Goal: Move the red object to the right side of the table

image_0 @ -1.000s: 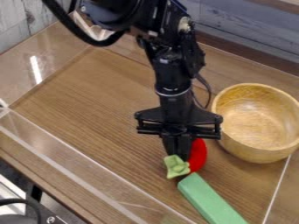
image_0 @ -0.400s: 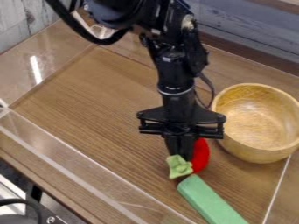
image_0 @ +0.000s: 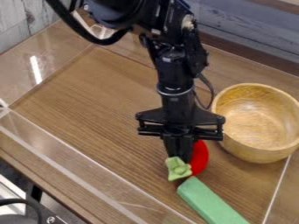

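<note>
We have the gripper [image_0: 180, 154] clamped on the red object [image_0: 198, 155] near the table's [image_0: 82, 105] front edge; next we judge a lift and carry toward its right side.

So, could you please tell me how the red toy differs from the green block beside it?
The red toy is small, rounded and red with a light green leafy stem; the green block is flat, long, rectangular and plain green. The toy sits directly under the shut end effector, while the block lies free, nearer the front wall. The toy looks clearly shorter than the block. Both rest on the table, near the wooden bowl.
</note>
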`<move>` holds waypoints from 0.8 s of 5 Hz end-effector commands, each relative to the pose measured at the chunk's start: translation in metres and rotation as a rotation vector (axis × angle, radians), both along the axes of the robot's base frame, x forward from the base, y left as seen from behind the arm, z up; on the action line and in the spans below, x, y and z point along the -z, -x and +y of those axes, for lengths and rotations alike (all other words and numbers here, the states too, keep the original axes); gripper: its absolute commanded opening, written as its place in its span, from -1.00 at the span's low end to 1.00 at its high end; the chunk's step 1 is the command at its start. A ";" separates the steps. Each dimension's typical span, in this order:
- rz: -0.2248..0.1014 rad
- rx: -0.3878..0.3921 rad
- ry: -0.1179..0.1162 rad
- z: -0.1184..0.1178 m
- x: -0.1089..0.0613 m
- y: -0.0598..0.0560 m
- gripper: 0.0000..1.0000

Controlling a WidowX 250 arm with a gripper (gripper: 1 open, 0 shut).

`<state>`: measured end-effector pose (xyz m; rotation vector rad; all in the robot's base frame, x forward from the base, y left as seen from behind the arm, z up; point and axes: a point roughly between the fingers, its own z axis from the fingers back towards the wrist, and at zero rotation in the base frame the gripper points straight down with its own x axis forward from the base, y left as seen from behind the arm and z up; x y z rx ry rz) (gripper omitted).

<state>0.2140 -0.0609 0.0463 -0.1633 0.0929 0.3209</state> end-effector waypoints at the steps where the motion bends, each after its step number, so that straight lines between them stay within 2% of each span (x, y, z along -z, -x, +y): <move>1: -0.040 0.009 0.011 -0.004 -0.011 -0.009 -1.00; 4: -0.030 -0.001 0.013 -0.004 -0.014 -0.010 -1.00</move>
